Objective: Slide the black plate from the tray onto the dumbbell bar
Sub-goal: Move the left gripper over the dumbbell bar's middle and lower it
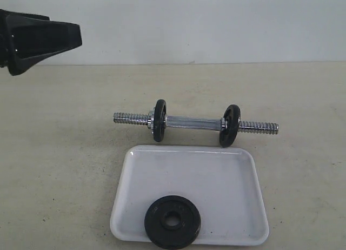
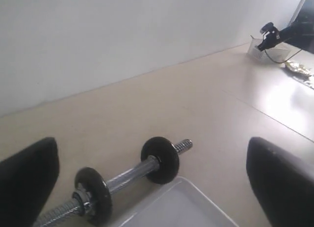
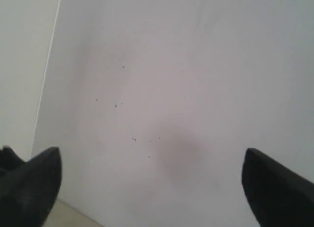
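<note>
The black plate (image 1: 157, 220) lies flat at the near edge of the white tray (image 1: 189, 174). Just behind the tray the chrome dumbbell bar (image 1: 192, 122) lies on the table, with one black disc (image 1: 159, 120) near its left threaded end and another (image 1: 230, 125) near its right. My left gripper (image 1: 65, 39) hangs high at the far left, well away from both. In the left wrist view its fingers (image 2: 29, 183) stand wide apart and open, above the bar (image 2: 130, 174) and a corner of the tray (image 2: 181, 207). My right gripper (image 3: 152, 160) is open and faces a bare wall.
The beige table (image 1: 54, 152) runs back to a white wall (image 1: 216, 22). In the left wrist view a clear container with a black device (image 2: 267, 40) stands far off along the table's side.
</note>
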You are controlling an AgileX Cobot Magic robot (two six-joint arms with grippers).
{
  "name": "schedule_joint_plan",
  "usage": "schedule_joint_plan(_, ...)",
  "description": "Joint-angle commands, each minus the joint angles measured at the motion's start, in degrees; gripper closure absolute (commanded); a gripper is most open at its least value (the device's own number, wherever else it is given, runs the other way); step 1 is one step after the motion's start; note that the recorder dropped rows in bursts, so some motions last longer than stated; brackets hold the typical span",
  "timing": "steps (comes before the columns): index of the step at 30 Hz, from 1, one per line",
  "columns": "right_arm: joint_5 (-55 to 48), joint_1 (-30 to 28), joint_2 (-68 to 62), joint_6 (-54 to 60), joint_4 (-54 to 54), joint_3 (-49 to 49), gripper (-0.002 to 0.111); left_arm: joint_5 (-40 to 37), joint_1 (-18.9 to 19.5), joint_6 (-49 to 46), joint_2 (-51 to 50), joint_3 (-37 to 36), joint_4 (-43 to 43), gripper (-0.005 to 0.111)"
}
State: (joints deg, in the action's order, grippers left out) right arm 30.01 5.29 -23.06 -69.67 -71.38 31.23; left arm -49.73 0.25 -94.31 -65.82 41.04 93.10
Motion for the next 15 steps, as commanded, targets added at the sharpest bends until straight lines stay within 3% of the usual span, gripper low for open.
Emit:
schedule_joint_plan(1, -0.7, -0.1, -0.2, -4.8, 2.6, 0.4, 0.004, -5.2, -0.3, 1.0, -4.3, 0.4, 2.3, 0.001)
schedule_joint_plan(7, -0.6, -0.1, -0.2, -13.2, 2.6, 0.4, 0.004, -15.2, -0.3, 1.0, -6.6, 0.4, 1.9, 0.001)
schedule_joint_plan(8, -0.6, -0.1, -0.2, -13.8, 2.6, 0.4, 0.004, -16.9, -0.3, -2.0, -6.7, 0.4, 2.6, 0.001)
schedule_joint_plan(9, -0.6, -0.1, -0.2, -13.8, 2.6, 0.4, 0.004, -16.4, -0.3, -14.6, -6.6, 0.4, 2.0, 0.001)
schedule_joint_plan(11, -0.8, -0.1, -0.2, -13.8, 2.1, 0.4, 0.004, -11.8, -1.1, -19.0, -6.3, 0.5, -1.0, 0.001)
schedule_joint_plan(14, 0.2, -0.1, -0.2, -15.6, -4.0, 0.4, 0.004, 8.9, -7.8, -16.4, -6.0, 2.9, -12.6, 0.001)
schedule_joint_plan(15, 0.6, -0.1, -0.2, -16.2, -5.1, 0.3, 0.004, 12.0, -9.4, -16.0, -6.0, 3.6, -14.6, 0.001)
